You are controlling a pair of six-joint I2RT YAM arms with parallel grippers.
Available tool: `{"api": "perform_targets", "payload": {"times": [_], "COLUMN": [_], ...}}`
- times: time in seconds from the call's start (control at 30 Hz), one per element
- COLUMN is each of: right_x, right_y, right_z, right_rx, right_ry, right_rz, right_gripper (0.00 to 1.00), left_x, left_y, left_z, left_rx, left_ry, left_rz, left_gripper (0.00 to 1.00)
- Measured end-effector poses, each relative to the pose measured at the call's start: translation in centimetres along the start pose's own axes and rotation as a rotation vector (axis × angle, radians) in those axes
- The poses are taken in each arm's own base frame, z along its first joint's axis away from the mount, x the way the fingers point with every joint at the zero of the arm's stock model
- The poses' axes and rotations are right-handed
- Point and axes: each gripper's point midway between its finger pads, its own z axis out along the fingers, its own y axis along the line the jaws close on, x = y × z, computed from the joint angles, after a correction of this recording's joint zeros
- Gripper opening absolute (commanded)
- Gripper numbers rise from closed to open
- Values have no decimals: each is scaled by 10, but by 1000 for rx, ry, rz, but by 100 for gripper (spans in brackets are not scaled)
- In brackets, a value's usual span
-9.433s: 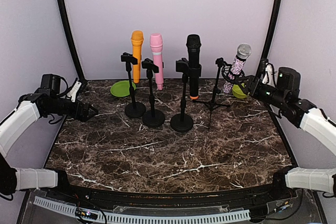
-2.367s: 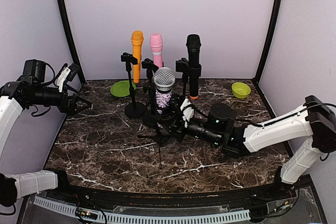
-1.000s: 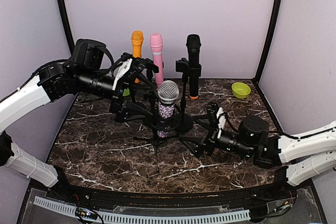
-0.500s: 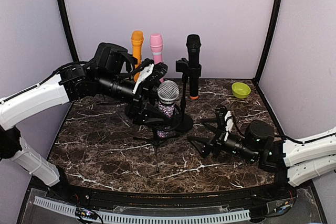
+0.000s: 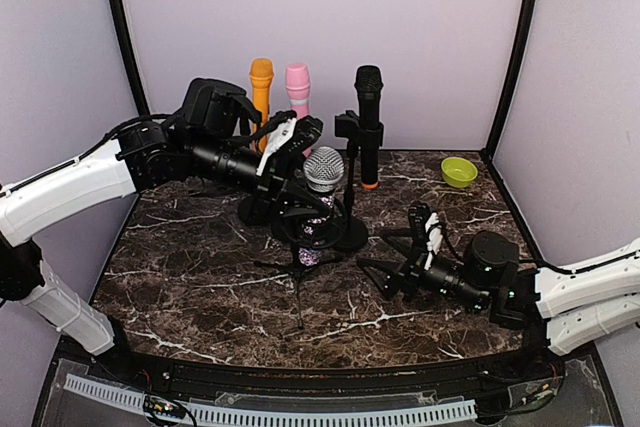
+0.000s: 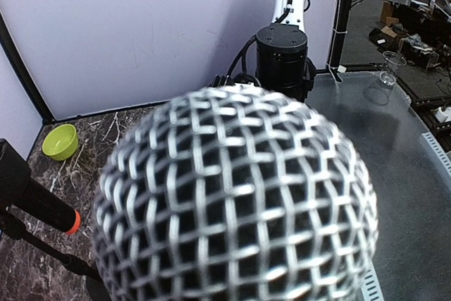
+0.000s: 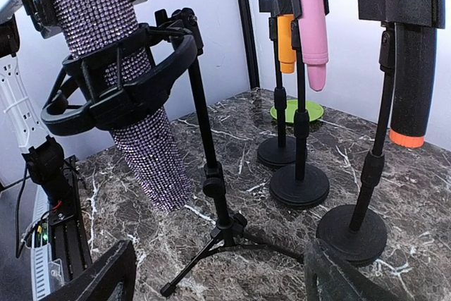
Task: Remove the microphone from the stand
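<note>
The microphone [image 5: 322, 167], silver mesh head over a purple glitter body, sits tilted in the ring clip [image 7: 120, 93] of a black tripod stand [image 5: 297, 269] at mid-table. My left gripper [image 5: 314, 199] reaches in from the left and is shut on the glitter body just below the head. Its fingers [image 7: 29, 1] press both sides of the microphone [image 7: 116, 47] above the clip. The mesh head [image 6: 232, 195] fills the left wrist view and hides the fingers there. My right gripper [image 5: 397, 269] hovers well above the table to the right, open, facing the tripod's legs [image 7: 225, 234].
Orange [image 5: 261, 97], pink [image 5: 298, 97] and black [image 5: 368, 112] microphones stand clipped on round-base stands behind the tripod. The black stand's base [image 7: 352, 234] is close to my right finger. A green bowl [image 5: 459, 171] sits back right and a green plate [image 7: 296, 111] back left.
My left gripper has closed onto the glitter microphone, whose head has shifted slightly right. My right gripper has opened wider and stays beside the tripod.
</note>
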Motion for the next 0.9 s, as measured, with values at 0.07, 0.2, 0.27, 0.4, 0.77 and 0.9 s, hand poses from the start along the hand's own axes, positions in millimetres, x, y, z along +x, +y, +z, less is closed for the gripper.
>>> {"api": "perform_targets", "payload": {"times": [0.07,0.2,0.27,0.4,0.77,0.9], "right_x": [1,1,1,-3,-71,-106], "right_y": [0,0,0,2,29,41], "right_z": [1,2,2,4,9,14], "right_rx": [1,0,0,-3,-116,-160], "right_ry": [1,1,0,-9,-144,-208], "right_rz": [3,8,10,12,-3,-4], "right_gripper": [81,81,82,84,90,89], "left_x": [-1,-2,-2,-3,-5,-6], "left_y": [1,0,-1,-3,-5,-6], "left_z": [0,0,-1,-3,-6,-7], "left_rx": [-3,-3,-1,6,9,7], "left_ry": [-4,-5,-1,9,18,13], "left_rz": [15,49,59,64,6,3], "left_gripper": [25,26,27,27,27,28]}}
